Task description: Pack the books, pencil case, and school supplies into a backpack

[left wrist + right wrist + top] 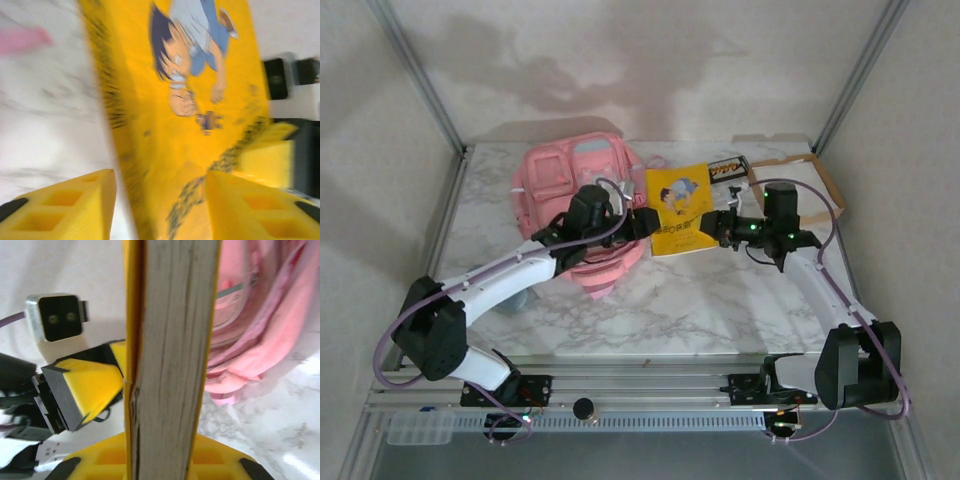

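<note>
A bright yellow book (680,208) with a cartoon figure is held above the table, just right of the pink backpack (575,190). My right gripper (717,226) is shut on its right edge; the page block (172,355) stands between the jaws of the right gripper (167,452). My left gripper (645,222) is at the book's left side and open, its fingers (70,205) apart around the yellow cover (190,100), not pressing it. A black-framed abacus (726,168) lies behind. The pencil case is out of view.
A brown cardboard tray (820,178) sits at the back right, next to the black-framed abacus. Metal frame posts and pale walls close in the table on three sides. A pale bluish thing (517,300) peeks out under the left arm. Bare marble lies in front of the backpack.
</note>
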